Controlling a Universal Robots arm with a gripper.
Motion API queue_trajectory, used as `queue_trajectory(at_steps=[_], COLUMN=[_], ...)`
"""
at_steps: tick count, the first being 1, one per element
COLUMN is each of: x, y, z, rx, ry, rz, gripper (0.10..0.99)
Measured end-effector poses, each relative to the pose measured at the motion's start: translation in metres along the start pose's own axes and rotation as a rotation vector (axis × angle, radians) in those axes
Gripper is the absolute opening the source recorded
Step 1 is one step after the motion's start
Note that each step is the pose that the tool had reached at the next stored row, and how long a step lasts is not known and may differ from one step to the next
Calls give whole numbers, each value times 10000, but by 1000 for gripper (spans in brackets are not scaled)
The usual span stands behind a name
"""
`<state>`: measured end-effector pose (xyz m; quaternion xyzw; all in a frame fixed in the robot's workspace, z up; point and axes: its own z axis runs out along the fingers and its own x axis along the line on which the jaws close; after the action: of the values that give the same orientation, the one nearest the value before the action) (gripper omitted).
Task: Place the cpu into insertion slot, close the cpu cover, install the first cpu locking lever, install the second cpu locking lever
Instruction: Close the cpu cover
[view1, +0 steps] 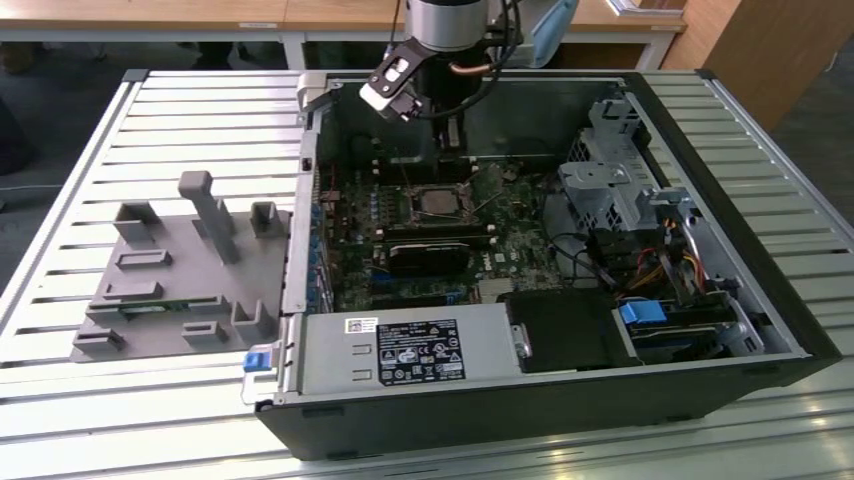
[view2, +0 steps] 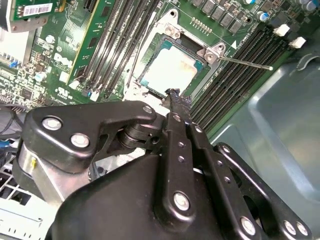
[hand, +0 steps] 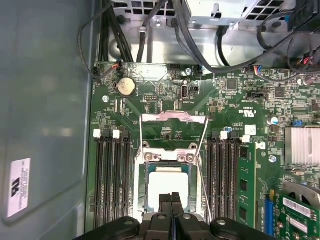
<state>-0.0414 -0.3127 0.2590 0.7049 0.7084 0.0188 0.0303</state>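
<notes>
The cpu (hand: 167, 186), a square chip with a silvery top, lies flat in the insertion slot (hand: 142, 159) on the green motherboard; the second wrist view shows the cpu (view2: 170, 67) too. The cpu cover (hand: 172, 117), a thin silvery frame, looks raised open at the slot's far side, with the board visible through its cut-out. A thin wire lever (view2: 245, 62) sticks out free beside the slot. My gripper (hand: 171, 199) hovers over the slot's near edge, shut with its fingertips together and nothing between them. In the exterior view the gripper (view1: 451, 125) hangs above the slot (view1: 437, 203).
The open computer case (view1: 307, 130) lies on a slatted metal table. A dark memory module (view1: 434, 255) sits just in front of the slot, and a power supply (view1: 400, 350) beyond that. Memory slots (hand: 112, 180) flank the socket. Cables and drive bays (view1: 627, 200) crowd the exterior view's right. A grey fixture (view1: 174, 270) lies outside the case.
</notes>
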Motion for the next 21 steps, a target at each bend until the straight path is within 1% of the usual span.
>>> queue_trajectory(at_steps=[3, 7, 8, 12, 18, 20, 21], x=[-1, -3, -3, -6, -70, -73, -73], y=[4, 10, 11, 9, 9, 16, 31], z=[-58, -158, -165, -166, -164, -162, -161], rx=[-1, 0, 0, -5, -5, -6, -5], ry=[0, -4, -4, -3, -3, -2, -4], rz=[0, 0, 0, 1, 0, 1, 1], gripper=[125, 125, 125, 125, 125, 125, 125])
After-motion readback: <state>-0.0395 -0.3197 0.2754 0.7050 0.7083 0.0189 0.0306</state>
